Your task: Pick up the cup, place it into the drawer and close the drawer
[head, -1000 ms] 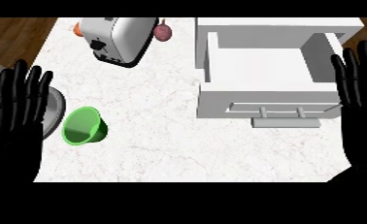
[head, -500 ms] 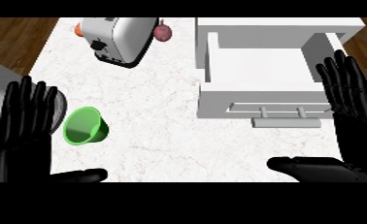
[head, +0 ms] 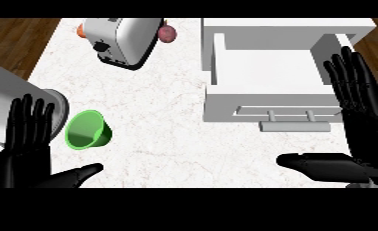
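- Counter (head: pixel 170 140): white marbled top, spanning most of the view; brown wooden floor showed at the upper left.
- Drawer (head: pixel 269 72): white, pulled open at the upper right, its inside bare; bar handle (head: pixel 294 120) on the front panel, facing the lower edge.
- Toaster (head: pixel 122 40): silver with a black end and knob, set at a slant near the top left; a reddish round item (head: pixel 168 33) just beside its right side, an orange one (head: pixel 81 31) at its left.
- Right hand (head: pixel 353 110): black, fingers straight and spread, over the drawer's right edge; thumb pointing left, holding nothing.
- Left hand (head: pixel 29 140): black, fingers straight and apart, at the lower left, holding nothing; just left of the cup, contact unclear.
- Grey metal object (head: pixel 22 90): partly seen at the left edge, behind the left hand.
- Cup (head: pixel 87 130): green, lying tipped on the counter at the lower left, well apart from the drawer.
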Controlling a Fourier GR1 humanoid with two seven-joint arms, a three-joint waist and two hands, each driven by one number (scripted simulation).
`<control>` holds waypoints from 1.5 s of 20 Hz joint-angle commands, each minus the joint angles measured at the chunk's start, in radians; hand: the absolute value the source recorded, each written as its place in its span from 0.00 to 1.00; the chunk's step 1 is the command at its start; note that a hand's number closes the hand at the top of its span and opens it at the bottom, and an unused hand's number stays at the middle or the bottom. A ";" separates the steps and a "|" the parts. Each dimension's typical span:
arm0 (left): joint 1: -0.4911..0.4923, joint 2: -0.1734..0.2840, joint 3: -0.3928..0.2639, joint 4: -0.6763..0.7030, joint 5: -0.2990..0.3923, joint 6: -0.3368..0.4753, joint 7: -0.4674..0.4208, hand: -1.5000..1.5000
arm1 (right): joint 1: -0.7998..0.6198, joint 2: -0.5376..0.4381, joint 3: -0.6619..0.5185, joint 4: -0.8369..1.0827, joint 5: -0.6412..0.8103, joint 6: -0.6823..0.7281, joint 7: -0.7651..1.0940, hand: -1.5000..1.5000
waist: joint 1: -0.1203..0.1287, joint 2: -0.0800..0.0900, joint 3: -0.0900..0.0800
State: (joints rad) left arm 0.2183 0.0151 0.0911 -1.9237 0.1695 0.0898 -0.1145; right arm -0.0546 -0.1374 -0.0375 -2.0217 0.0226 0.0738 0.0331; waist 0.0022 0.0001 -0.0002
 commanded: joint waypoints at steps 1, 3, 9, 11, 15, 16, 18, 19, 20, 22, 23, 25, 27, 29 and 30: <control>-0.004 0.016 0.071 0.096 -0.013 0.012 -0.056 0.00 | 0.026 0.006 0.005 -0.002 0.012 0.007 -0.011 0.00 | -0.002 0.000 0.000; 0.031 0.011 0.084 0.214 -0.003 -0.042 -0.177 0.00 | 0.017 0.000 -0.030 0.117 0.001 0.029 -0.144 0.00 | 0.001 0.001 0.000; -0.028 0.044 0.155 0.420 -0.016 -0.034 -0.252 0.00 | 0.015 0.001 -0.019 0.023 0.000 0.025 -0.026 0.00 | -0.004 0.000 0.000; -0.018 0.019 0.146 0.433 -0.030 -0.006 -0.254 0.00 | 0.003 0.001 -0.022 -0.009 -0.002 0.022 0.008 0.00 | -0.002 0.000 0.000; -0.025 0.063 0.184 0.534 -0.019 -0.049 -0.295 0.00 | -0.013 -0.020 -0.057 0.069 -0.027 0.066 -0.059 0.00 | 0.000 0.000 0.000; -0.110 0.053 0.200 0.651 -0.032 -0.011 -0.347 0.00 | 0.026 -0.028 -0.084 0.086 -0.041 0.083 -0.109 0.00 | -0.004 0.000 0.000; -0.059 0.120 0.245 0.642 0.033 -0.116 -0.348 0.00 | -0.075 -0.007 -0.045 0.065 -0.004 0.028 -0.001 0.00 | 0.001 0.000 0.000; -0.103 0.076 0.239 0.775 0.004 -0.086 -0.454 0.00 | -0.009 0.016 -0.031 0.091 0.014 0.034 -0.073 0.00 | -0.002 0.001 0.000; -0.156 0.085 0.241 0.832 -0.004 -0.077 -0.475 0.00 | -0.003 0.029 -0.022 0.077 0.023 0.023 -0.077 0.00 | -0.004 0.000 0.000; -0.172 0.078 0.247 0.911 0.013 -0.103 -0.531 0.00 | -0.016 0.015 -0.029 0.098 0.023 0.040 -0.081 0.00 | -0.003 0.000 0.000; -0.148 0.099 0.262 0.916 0.020 -0.127 -0.568 0.00 | 0.013 0.003 -0.064 0.088 -0.006 0.060 -0.112 0.00 | -0.003 0.000 0.000; -0.223 0.128 0.299 1.049 0.040 -0.136 -0.617 0.00 | 0.028 0.004 -0.063 0.083 -0.011 0.069 -0.108 0.00 | -0.005 0.000 0.000; -0.237 0.111 0.283 1.036 0.043 -0.098 -0.599 0.00 | -0.006 -0.021 -0.081 0.068 -0.026 0.090 -0.057 0.00 | -0.003 0.000 0.000; -0.318 0.156 0.315 1.251 0.037 -0.166 -0.737 0.00 | 0.015 -0.025 -0.104 0.048 -0.071 0.107 -0.057 0.00 | -0.007 0.001 -0.001; -0.321 0.178 0.328 1.280 0.042 -0.167 -0.755 0.00 | 0.016 -0.002 -0.042 0.006 -0.009 0.083 -0.026 0.00 | -0.006 0.001 -0.001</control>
State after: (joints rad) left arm -0.0345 0.1454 0.3831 -0.8220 0.1984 -0.0413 -0.7658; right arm -0.0389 -0.1438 -0.1001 -1.9888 -0.0034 0.1526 -0.0137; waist -0.0035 0.0004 -0.0005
